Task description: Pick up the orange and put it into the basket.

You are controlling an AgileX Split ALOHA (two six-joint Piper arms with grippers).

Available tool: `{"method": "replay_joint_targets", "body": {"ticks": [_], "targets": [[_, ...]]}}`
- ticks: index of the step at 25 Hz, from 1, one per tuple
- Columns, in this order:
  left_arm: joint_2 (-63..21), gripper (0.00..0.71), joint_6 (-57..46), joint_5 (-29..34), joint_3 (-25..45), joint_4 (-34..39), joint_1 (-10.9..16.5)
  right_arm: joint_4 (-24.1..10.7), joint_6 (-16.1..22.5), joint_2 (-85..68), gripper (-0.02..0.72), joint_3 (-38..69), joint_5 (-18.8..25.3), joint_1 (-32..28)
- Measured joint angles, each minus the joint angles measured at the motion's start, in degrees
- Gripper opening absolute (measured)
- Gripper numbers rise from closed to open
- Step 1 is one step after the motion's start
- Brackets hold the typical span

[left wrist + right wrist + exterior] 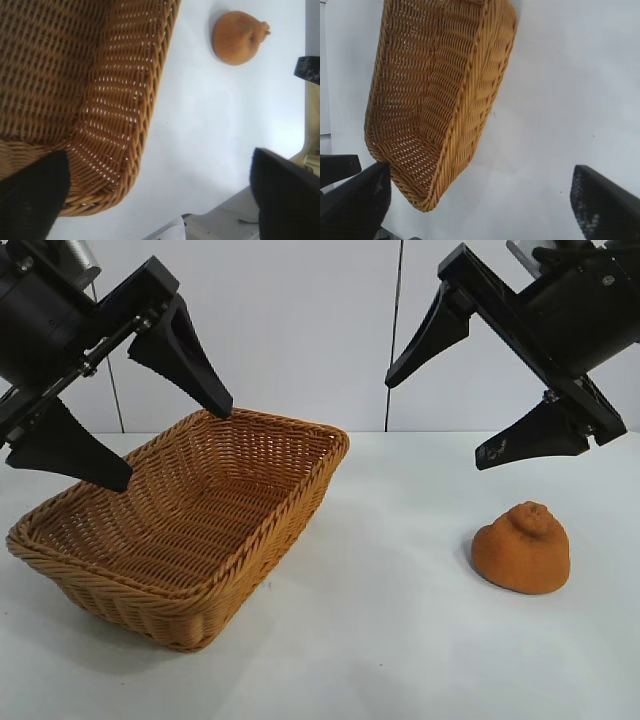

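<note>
Orange (pixel 522 548) sits untouched on the table, right gripper (pixel 470 400) spread wide above it; grab off-center and you'll roll it away from the basket (pixel 190 530).

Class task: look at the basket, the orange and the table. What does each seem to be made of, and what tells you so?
Basket: woven wicker or a look-alike, tan-orange, strands and a braided rim showing.
Orange: matte, rough, dull orange-brown skin with a knobby top; real fruit or a model, unclear.
Table: smooth white surface, probably laminate or plastic.

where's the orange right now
In the exterior view the orange sits on the white table at the right, below the open right gripper, well apart from the basket.
</note>
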Motion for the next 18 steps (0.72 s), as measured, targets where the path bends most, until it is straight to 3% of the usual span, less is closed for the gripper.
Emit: {"method": "replay_joint_targets", "body": {"ticks": [18], "targets": [[-1.06, 0.693, -1.53, 1.2, -0.06, 0.39, 0.0, 0.0, 0.0, 0.0, 0.668, 0.0, 0.0, 0.0]]}}
